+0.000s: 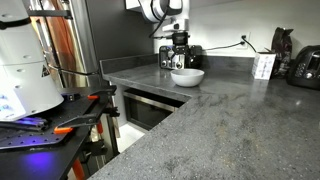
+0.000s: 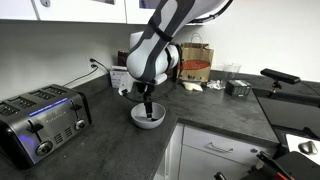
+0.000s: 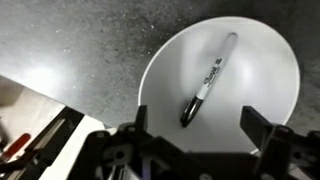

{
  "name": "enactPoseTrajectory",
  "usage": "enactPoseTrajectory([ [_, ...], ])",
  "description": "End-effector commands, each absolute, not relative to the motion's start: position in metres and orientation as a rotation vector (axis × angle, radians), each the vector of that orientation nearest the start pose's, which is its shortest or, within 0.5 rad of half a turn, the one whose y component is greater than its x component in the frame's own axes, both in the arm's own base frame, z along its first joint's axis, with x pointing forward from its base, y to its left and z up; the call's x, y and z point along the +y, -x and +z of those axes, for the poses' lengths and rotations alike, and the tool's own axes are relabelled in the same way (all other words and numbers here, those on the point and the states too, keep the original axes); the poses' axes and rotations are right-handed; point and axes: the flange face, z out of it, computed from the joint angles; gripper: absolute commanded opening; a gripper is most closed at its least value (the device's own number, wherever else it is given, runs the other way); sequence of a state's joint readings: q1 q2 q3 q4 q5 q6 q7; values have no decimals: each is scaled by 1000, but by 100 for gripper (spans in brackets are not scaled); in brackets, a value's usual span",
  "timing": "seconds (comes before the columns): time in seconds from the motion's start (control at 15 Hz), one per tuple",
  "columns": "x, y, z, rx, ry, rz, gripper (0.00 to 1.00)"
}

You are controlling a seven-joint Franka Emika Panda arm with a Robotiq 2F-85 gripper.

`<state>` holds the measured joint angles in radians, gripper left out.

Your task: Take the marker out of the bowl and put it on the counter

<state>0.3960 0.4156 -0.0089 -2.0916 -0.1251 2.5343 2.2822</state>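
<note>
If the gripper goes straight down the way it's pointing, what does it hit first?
Probably the marker lying in the bowl, right below the open gripper; depth is unclear.

the bowl is plain white. the counter is grey and speckled. the marker is pale grey, black-capped.
</note>
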Motion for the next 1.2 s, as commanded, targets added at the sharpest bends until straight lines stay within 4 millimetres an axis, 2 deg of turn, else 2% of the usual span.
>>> enactPoseTrajectory([
  [0.0, 221, -556, 213, 2470, 1828, -109, 100],
  [0.33, 217, -561, 180, 2537, 1758, -35, 100],
  [0.6, 217, -570, 163, 2529, 1747, -10, 100],
  [0.67, 217, -573, 161, 2523, 1744, -16, 75],
  [0.8, 215, -579, 159, 2509, 1725, -4, 66],
  [1.13, 197, -593, 162, 2498, 1681, 32, 27],
])
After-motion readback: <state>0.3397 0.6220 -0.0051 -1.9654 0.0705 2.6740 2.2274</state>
